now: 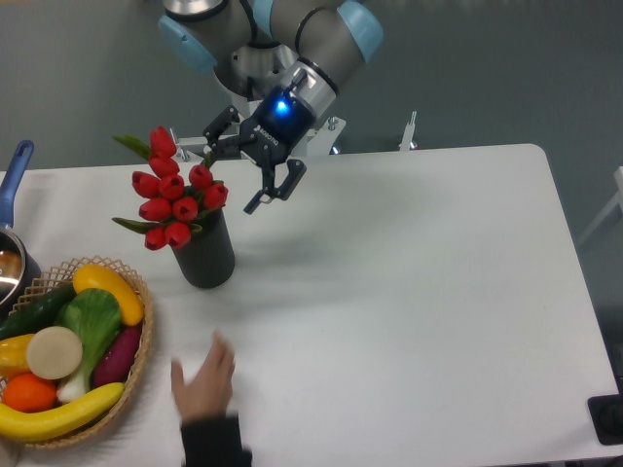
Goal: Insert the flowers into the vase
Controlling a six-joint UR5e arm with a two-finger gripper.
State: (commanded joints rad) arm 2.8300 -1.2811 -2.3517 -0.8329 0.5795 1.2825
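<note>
Camera view first: your white table (409, 292) carries everything, and the UR5e arm (292, 39) leans in from 12 o'clock. At 8 o'clock sits the wicker basket (136, 365) of fake veg, well apart from the job. A person's hand (202, 387) pokes in at 6 o'clock, so mind that. The black vase (206, 255) stands upright with the flowers (173, 199) already in its mouth, heads fanning left, so I'd call it done. Your gripper (248, 163) hangs just at the bouquet's 2 o'clock, fingers spread wide, gripping nothing.
</note>
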